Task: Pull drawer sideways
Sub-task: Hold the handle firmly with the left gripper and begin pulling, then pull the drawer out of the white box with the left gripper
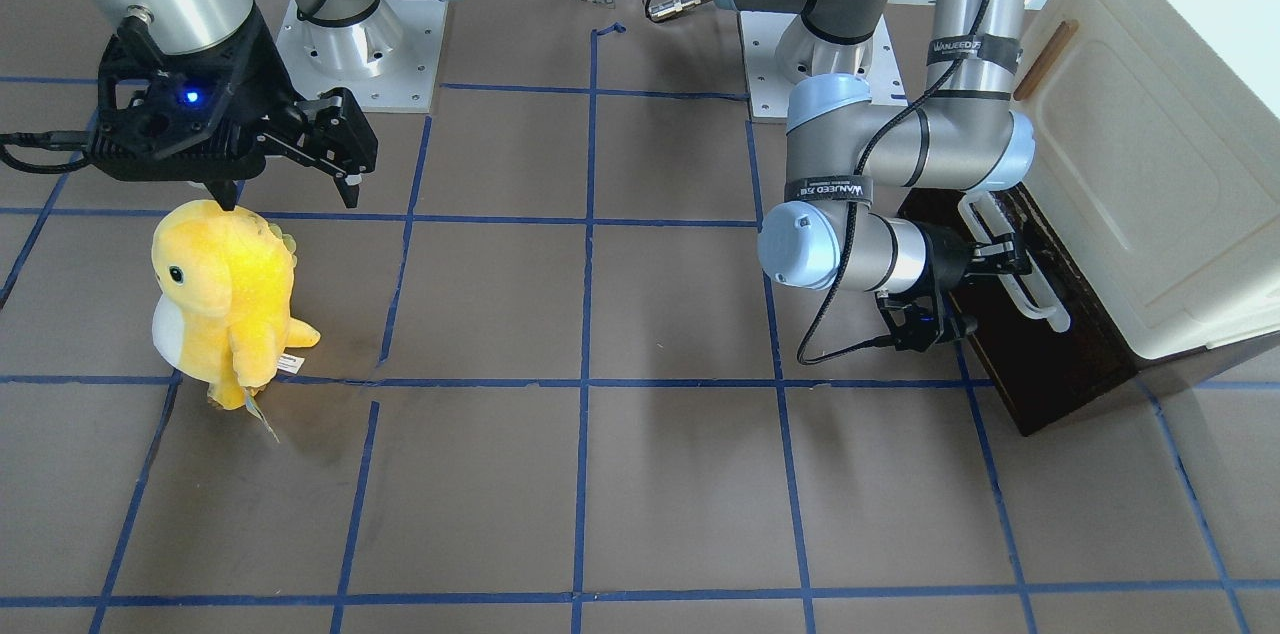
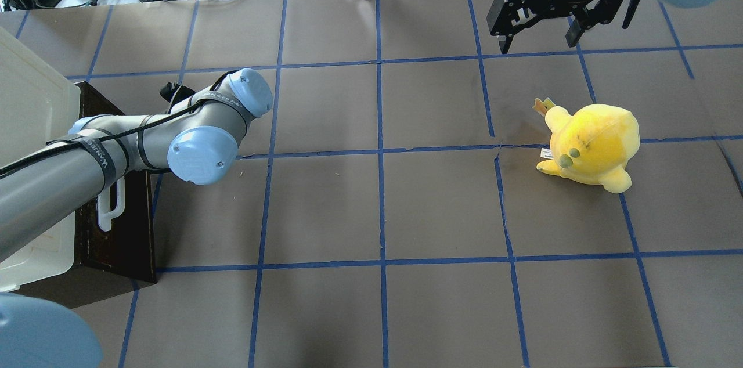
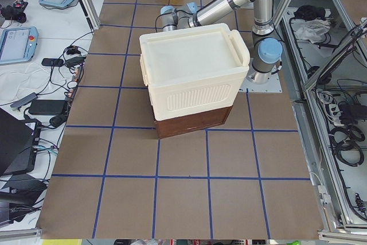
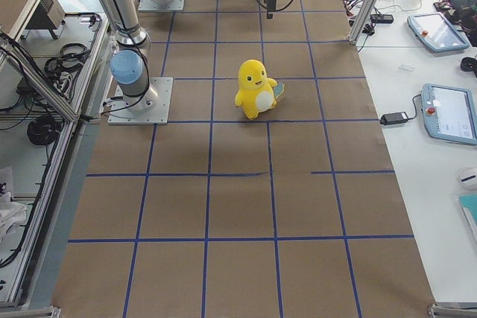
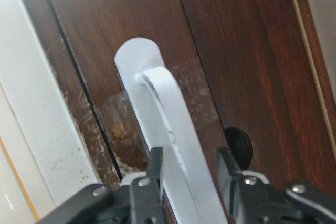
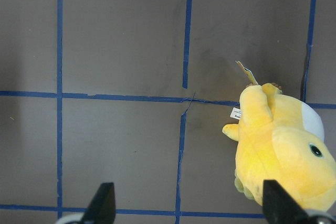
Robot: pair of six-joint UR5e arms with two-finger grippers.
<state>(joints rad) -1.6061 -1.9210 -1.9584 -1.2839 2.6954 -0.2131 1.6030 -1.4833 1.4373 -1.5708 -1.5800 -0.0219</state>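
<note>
The left gripper point(image 5: 189, 171) hugs the white handle point(image 5: 168, 114) of the drawer point(image 1: 1045, 364). The drawer sits under the cream box point(image 1: 1150, 164), at the robot's left. The right gripper point(image 1: 290, 199) hangs wide open, up beside the yellow toy point(image 1: 225, 299).

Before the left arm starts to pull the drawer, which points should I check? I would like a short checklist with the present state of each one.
1. The left gripper is placed around the white bar handle: ok, with one finger on each side.
2. The fingers press firmly on the handle: cannot tell, because the contact is not clear in the wrist view.
3. The drawer is at its start position: ok, no cream sides show.
4. The table in front of the drawer is free: ok, nothing lies there.
5. The right gripper is out of the way: ok. It is open, empty and far off, near the yellow plush toy.
6. The cream cabinet is fixed against sliding: cannot tell.
</note>
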